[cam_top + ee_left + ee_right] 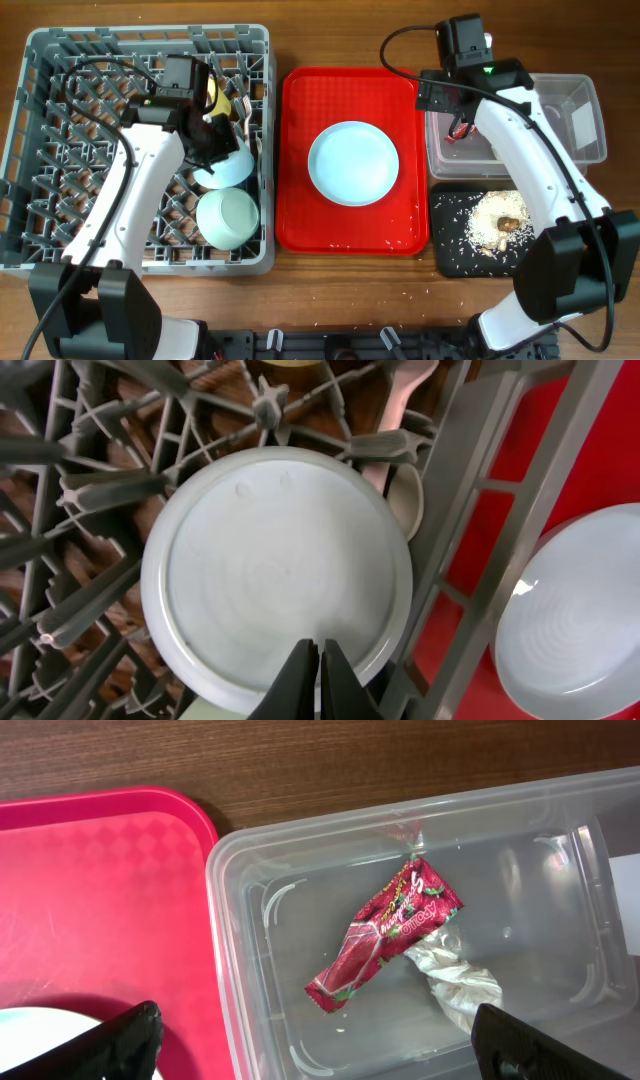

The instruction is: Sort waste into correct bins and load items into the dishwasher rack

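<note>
As seen from overhead, two bowls are held in one dishwasher rack (40,150), a light blue bowl (232,168) and a pale green bowl (227,217); one light blue plate (352,162) is laid on the red tray (300,220). Left wrist: the left gripper (320,675) is closed tight over the light blue bowl. Right wrist: the right gripper (315,1025) is spread wide above one clear tub (560,830), wherein one red wrapper (385,935) and one white tissue (455,980) are seen

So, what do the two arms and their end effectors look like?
The left arm and right arm have smooth white links, black joints and black bases. A thin black cable loops to each wrist; a small green light glows on the right one. The left end effector and right end effector have matte black fingers.
</note>
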Controlling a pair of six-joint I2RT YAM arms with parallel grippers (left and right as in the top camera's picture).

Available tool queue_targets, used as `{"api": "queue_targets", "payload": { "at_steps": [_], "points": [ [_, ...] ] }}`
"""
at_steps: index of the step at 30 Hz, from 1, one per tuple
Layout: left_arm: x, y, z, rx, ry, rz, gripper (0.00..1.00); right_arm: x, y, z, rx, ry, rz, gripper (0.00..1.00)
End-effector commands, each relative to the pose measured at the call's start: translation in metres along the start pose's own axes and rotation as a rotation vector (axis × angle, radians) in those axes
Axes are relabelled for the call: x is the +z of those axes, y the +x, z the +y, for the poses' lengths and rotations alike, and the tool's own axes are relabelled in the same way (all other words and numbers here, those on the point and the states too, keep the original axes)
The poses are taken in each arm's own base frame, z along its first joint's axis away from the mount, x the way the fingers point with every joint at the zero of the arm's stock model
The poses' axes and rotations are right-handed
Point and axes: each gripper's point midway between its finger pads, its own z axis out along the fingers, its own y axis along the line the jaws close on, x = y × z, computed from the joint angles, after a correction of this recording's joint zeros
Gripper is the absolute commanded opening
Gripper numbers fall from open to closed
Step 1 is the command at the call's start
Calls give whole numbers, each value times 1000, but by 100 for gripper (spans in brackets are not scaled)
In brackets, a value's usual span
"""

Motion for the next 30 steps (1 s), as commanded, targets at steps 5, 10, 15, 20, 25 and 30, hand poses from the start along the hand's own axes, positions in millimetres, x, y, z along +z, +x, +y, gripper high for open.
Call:
{"api": "queue_targets", "payload": {
  "at_steps": [5,10,15,20,25,30],
  "points": [
    [25,26,19,-9,-61,80,4,-3,-5,-4,-5,16,-19,100],
    [18,38,23,-11,-71,107,4,-3,-5,-4,-5,16,-19,100],
    [-3,18,13,-10,-10,-20,4,-3,-5,-4,-5,16,-19,100],
    [-45,1,2,-21,64,-165,4,-3,-5,-4,-4,16,-19,100],
    [-58,21,8,-35,61,-126,8,-3,-5,-4,-5,16,-19,100],
    [-57,37,-51,64,281,-59,10,-3,-5,-4,-5,16,-19,100]
  ]
}}
